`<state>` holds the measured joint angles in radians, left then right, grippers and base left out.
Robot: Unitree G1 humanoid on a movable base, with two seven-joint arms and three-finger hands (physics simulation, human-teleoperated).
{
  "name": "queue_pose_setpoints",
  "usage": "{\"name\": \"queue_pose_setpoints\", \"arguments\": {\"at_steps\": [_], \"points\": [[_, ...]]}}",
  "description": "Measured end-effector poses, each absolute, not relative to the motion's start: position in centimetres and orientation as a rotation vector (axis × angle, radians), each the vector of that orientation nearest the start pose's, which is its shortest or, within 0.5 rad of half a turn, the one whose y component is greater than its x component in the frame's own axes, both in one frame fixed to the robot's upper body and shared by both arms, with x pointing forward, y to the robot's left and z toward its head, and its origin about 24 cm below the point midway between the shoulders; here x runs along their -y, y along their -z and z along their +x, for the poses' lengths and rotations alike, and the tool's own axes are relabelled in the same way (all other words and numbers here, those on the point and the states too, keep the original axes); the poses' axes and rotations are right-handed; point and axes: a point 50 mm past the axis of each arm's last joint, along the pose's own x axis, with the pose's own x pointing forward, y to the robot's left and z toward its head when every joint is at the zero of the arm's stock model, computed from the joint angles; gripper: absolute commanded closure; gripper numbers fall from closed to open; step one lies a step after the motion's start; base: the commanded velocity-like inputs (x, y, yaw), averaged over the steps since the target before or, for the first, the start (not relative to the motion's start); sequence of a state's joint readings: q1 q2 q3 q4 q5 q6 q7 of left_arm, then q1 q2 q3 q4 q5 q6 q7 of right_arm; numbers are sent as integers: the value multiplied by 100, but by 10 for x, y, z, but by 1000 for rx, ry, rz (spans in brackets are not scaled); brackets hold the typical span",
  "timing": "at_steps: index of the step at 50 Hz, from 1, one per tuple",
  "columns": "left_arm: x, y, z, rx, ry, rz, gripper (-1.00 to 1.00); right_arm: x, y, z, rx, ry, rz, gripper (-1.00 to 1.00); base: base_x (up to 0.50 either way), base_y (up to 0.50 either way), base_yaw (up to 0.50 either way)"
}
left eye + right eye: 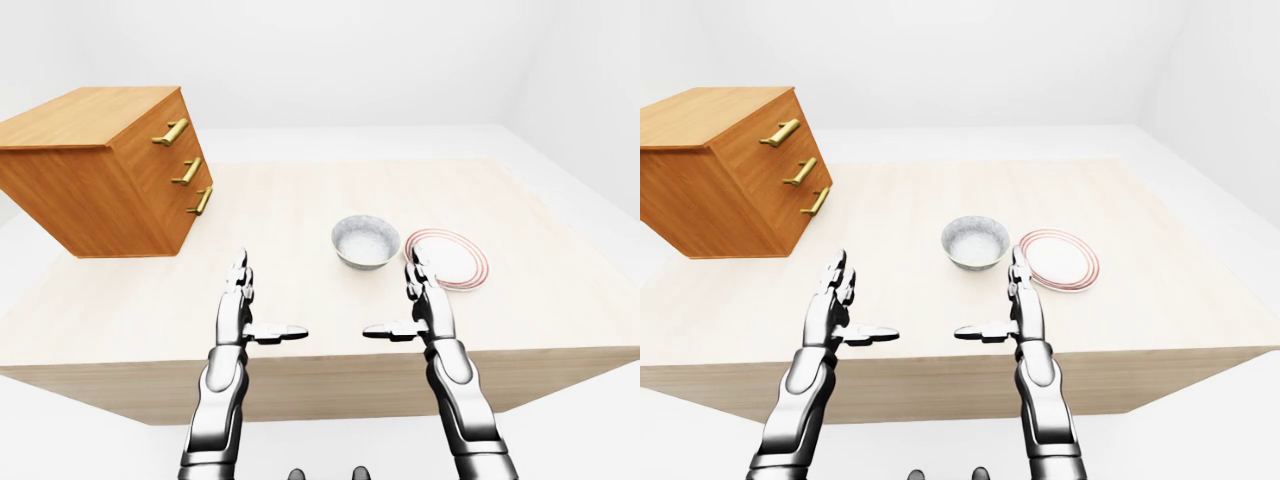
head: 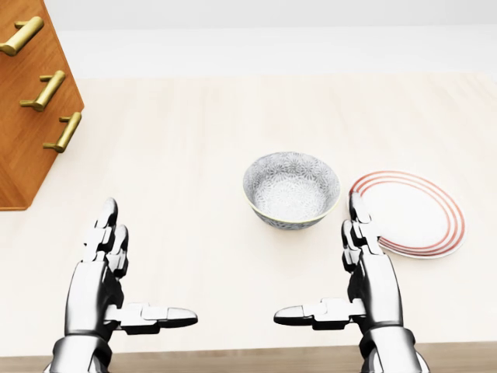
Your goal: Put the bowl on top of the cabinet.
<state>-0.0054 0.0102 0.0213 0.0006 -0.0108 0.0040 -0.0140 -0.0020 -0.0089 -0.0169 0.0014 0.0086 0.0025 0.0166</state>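
Now I have my left hand [image 2: 97, 284] and right hand [image 2: 377, 284] both spread open above the near part of the table [image 2: 194, 140], thumbs pointing at each other, gripping nothing. The patterned bowl [image 2: 291, 189] sits upright just beyond my right hand's fingertips, slightly to their left, well apart from my left hand. A red-rimmed plate [image 2: 415, 214] lies just beside it, to the right. The head view cuts the wooden cabinet [image 1: 100, 170] down to its brass-handled drawer face; the left-eye view shows its flat top, beyond my left hand.

cabinet [image 2: 23, 159] — cut by head view's left, top edges | plate [image 2: 411, 214] — left rim behind right hand [image 2: 373, 272]
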Motion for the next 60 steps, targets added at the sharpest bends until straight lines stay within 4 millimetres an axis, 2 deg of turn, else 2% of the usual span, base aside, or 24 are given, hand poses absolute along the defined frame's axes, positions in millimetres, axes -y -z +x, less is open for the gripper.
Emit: {"name": "queue_pose_setpoints", "arguments": {"at_steps": [17, 20, 27, 33, 43, 60], "points": [[-168, -49, 256, 15, -30, -2, -100, 165, -46, 255, 6, 25, -2, -100, 0, 0, 0], [-173, -57, 256, 40, -51, 7, -100, 171, -63, 255, 37, 51, -7, -100, 0, 0, 0], [-193, -83, 254, 126, -116, -8, -100, 194, -115, 247, 257, 129, -41, -100, 0, 0, 0], [-209, -97, 253, 193, -191, -32, -100, 216, -142, 234, 376, 205, -52, -100, 0, 0, 0], [-231, -112, 249, 274, -321, -75, -100, 235, -160, 218, 459, 271, -60, -100, 0, 0, 0], [-253, -126, 241, 369, -470, -119, -100, 244, -169, 205, 504, 304, -63, -100, 0, 0, 0]]}}
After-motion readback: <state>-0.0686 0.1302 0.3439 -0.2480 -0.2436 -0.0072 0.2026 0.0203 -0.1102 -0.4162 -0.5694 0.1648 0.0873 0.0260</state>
